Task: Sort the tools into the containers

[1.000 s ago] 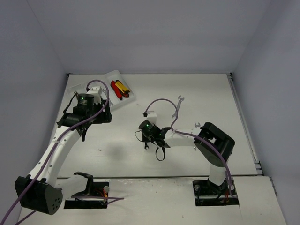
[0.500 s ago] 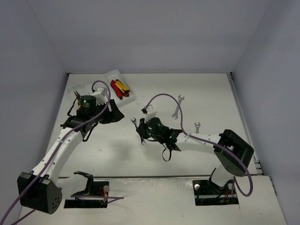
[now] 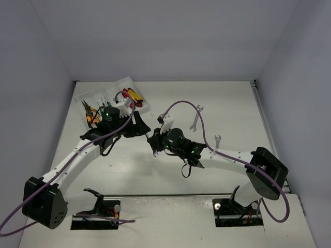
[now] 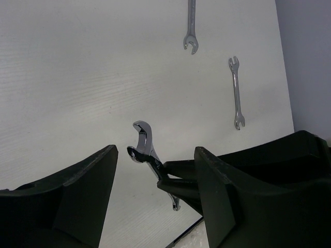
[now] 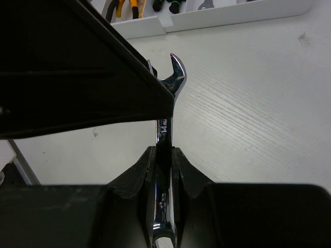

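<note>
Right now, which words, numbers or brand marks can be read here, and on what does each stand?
No text reads clearly.
Held wrench: stamped marks on its shank, too blurred to read.
Upper loose wrench, lower loose wrench, tray: no marking visible.

**Tight in the middle, open room at the far right**

The left hand [image 3: 144, 127] and the right hand [image 3: 156, 142], which grips a wrench [image 5: 164, 134], stand just beside each other in front of the tray [image 3: 124, 80]. The right arm [image 3: 227, 155] crosses the near bench [image 3: 232, 103]. Beyond it lie a long loose wrench [image 3: 196, 118] and a short loose wrench [image 3: 217, 138], and the far right corner is open.
</note>
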Available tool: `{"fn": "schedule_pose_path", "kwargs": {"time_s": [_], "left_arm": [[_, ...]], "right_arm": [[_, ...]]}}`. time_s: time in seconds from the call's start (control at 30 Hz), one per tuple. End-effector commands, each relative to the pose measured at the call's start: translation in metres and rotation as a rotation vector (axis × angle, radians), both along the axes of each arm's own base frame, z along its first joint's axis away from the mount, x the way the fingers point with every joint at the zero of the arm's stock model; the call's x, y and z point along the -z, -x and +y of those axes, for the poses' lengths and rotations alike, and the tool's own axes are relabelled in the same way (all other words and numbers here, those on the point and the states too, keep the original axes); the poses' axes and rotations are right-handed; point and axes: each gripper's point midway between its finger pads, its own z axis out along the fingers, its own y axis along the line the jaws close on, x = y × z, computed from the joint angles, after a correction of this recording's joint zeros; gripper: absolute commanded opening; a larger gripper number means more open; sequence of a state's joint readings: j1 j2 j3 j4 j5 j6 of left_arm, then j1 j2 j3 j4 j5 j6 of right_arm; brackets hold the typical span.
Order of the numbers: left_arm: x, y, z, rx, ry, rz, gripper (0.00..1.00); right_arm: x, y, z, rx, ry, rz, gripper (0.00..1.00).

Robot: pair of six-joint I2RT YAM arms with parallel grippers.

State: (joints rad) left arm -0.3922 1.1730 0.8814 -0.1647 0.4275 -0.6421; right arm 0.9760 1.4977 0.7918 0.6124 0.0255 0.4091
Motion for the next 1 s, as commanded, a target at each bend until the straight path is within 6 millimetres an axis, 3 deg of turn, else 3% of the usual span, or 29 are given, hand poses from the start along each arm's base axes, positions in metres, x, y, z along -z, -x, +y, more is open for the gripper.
{"fn": "schedule_pose_path", "kwargs": {"time_s": [0.0, 0.07, 0.33, 0.47, 0.6, 0.67, 0.7, 0.73, 0.8, 0.9, 0.97], "left_arm": [[-0.030, -0.016, -0.013, -0.011, 0.045, -0.089, 0.56], [-0.028, -0.017, -0.016, -0.008, 0.045, -0.084, 0.53], [-0.032, -0.017, -0.028, -0.002, 0.078, -0.089, 0.26], [-0.032, -0.017, -0.029, -0.005, 0.089, -0.086, 0.03], [-0.033, -0.020, -0.029, -0.016, 0.093, -0.087, 0.00], [-0.033, -0.022, -0.027, -0.026, 0.083, -0.088, 0.00], [-0.034, -0.024, -0.025, -0.028, 0.076, -0.091, 0.00], [-0.038, -0.030, -0.018, -0.047, 0.062, -0.088, 0.00], [-0.044, -0.042, -0.009, -0.065, 0.035, -0.098, 0.00], [-0.043, -0.075, 0.021, -0.127, -0.016, -0.094, 0.00], [-0.057, -0.096, 0.036, -0.151, -0.025, -0.106, 0.00]], "right_arm": [[-0.061, -0.001, 0.008, -0.019, -0.156, -0.121, 0.00], [-0.065, 0.000, 0.007, -0.019, -0.167, -0.125, 0.00], [-0.068, 0.001, 0.004, -0.009, -0.185, -0.128, 0.00], [-0.069, -0.001, 0.004, -0.002, -0.193, -0.132, 0.00], [-0.068, -0.001, 0.002, 0.008, -0.194, -0.129, 0.01], [-0.067, -0.001, -0.001, 0.013, -0.190, -0.130, 0.12], [-0.067, -0.001, -0.003, 0.017, -0.191, -0.131, 0.20], [-0.068, 0.000, -0.005, 0.021, -0.187, -0.136, 0.34], [-0.066, -0.002, -0.015, 0.047, -0.162, -0.142, 0.48], [-0.060, -0.007, -0.036, 0.119, -0.101, -0.141, 0.54], [-0.059, -0.007, -0.051, 0.157, -0.075, -0.150, 0.54]]}}
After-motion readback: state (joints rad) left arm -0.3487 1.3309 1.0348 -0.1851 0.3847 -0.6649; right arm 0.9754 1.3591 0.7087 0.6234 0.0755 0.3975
